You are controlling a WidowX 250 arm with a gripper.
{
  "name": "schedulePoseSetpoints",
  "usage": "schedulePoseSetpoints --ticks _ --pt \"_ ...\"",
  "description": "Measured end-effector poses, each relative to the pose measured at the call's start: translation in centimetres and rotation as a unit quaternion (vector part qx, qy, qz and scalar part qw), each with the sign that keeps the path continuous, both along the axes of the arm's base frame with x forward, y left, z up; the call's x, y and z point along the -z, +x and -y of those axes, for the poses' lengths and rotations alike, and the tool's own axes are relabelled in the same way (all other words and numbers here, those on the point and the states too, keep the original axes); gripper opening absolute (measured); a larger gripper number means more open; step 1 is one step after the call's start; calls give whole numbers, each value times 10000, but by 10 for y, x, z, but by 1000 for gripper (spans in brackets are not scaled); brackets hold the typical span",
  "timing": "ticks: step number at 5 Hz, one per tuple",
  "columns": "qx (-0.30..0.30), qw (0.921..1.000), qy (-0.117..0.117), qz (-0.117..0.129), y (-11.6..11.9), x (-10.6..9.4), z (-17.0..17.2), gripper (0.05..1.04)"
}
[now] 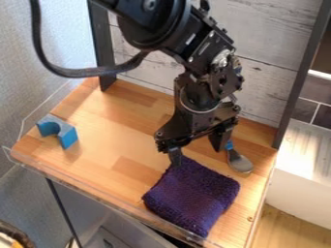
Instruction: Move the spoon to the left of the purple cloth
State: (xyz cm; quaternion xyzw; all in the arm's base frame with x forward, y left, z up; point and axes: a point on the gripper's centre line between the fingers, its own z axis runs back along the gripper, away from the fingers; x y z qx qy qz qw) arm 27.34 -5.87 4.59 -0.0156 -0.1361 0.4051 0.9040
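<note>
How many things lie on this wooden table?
3: the blue block at the left, the purple cloth at the front, the spoon at the right. The arm may hide more.

Can't see spoon's (pixel 240 162) far handle end, up-right of purple cloth (pixel 192 196); blocked by hand (pixel 197 147). Can't confirm contact at cloth's top corner. Cut off by frame: arm (pixel 152 24) and cable (pixel 71 73) far above cloth, desk (pixel 119 157) corner below-right, unidentifiable round item (pixel 14 234) far below-left.

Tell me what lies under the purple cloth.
The purple cloth lies on the wooden tabletop; anything else beneath it is covered and cannot be seen.
</note>
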Motion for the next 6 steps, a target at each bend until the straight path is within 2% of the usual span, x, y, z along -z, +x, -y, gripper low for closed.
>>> schedulePoseSetpoints --ticks 2,3,5,6 --pt "73 9998 -58 -201 -1 14 4 1000" --pt "-169 9996 -112 -186 9 19 -4 1000" --pt "-552 9983 -58 -151 51 31 -16 1000" --pt "-489 9983 -235 -220 71 51 -11 1000"
